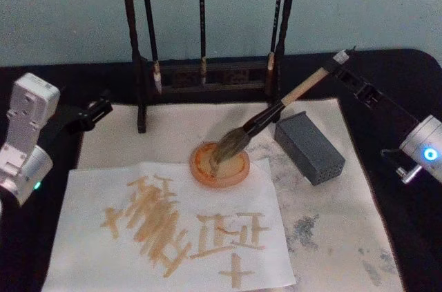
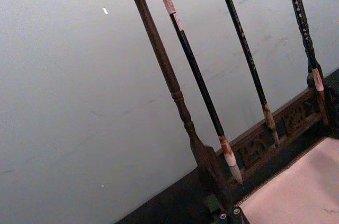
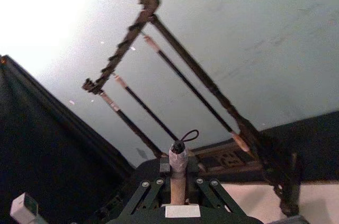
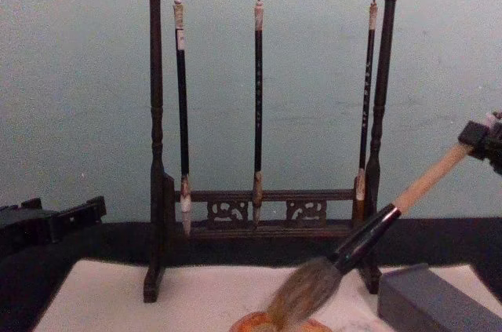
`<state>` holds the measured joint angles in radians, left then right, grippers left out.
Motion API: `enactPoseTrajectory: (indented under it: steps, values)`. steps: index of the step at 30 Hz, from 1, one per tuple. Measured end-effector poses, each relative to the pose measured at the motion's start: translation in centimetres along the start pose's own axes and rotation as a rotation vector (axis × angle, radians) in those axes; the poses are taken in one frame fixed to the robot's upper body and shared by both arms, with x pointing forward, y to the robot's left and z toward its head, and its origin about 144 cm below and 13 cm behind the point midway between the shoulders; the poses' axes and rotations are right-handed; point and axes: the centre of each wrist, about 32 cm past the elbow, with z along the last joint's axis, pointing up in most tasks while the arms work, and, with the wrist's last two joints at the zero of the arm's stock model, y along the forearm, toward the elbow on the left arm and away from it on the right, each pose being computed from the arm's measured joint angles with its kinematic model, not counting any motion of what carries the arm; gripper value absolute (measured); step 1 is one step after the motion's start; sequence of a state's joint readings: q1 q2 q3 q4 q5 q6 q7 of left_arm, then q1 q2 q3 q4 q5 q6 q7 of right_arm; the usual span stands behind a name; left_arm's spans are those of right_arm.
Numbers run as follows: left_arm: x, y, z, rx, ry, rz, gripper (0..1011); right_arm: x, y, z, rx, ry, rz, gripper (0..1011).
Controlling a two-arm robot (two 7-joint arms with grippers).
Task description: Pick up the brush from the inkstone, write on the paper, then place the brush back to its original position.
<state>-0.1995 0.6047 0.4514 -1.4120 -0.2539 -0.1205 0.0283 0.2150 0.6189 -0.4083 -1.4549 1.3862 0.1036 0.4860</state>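
Gripping the top end of the brush (image 1: 293, 97), the right pincer (image 1: 343, 63) is holding it closed tight around the pale handle, above the far right part of the black worktop (image 1: 69, 81). The brush is slanting down and toward the robot's left, and its bushy bristle head is resting in the round orange inkstone (image 1: 238, 168). Seen from the chest camera, the glossy black ferrule is sitting just above the dish rim while the handle is rising to the right edge. The inkstone is standing on an off-white mat (image 1: 345, 237), touching the far edge of the paper (image 1: 90, 195), which is lying flat on the mat's near left part and bearing tan strokes. A grey block (image 1: 309, 148) is lying on the mat just right of the inkstone. Behind them a dark wooden rack (image 4: 267, 195) is standing with three slim brushes (image 4: 258, 96) hanging from its top bar. The left pincer (image 1: 97, 111) is hanging idle near the mat's far left corner, apart from everything; it is wide open.
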Motion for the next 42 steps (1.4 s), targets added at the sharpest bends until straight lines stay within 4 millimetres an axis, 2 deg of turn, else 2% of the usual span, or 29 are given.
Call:
enactPoseTrajectory:
  steps: [15, 42]
  values:
    - [0.0, 0.0, 0.0, 0.000, 0.000, 0.000, 1002, 3.2, -0.2, -1.0, 0.014, 0.128, -0.062, 176]
    - [0.0, 0.0, 0.0, 0.000, 0.000, 0.000, 1002, 6.7, -0.5, -2.0, 0.000, 0.242, -0.155, 176]
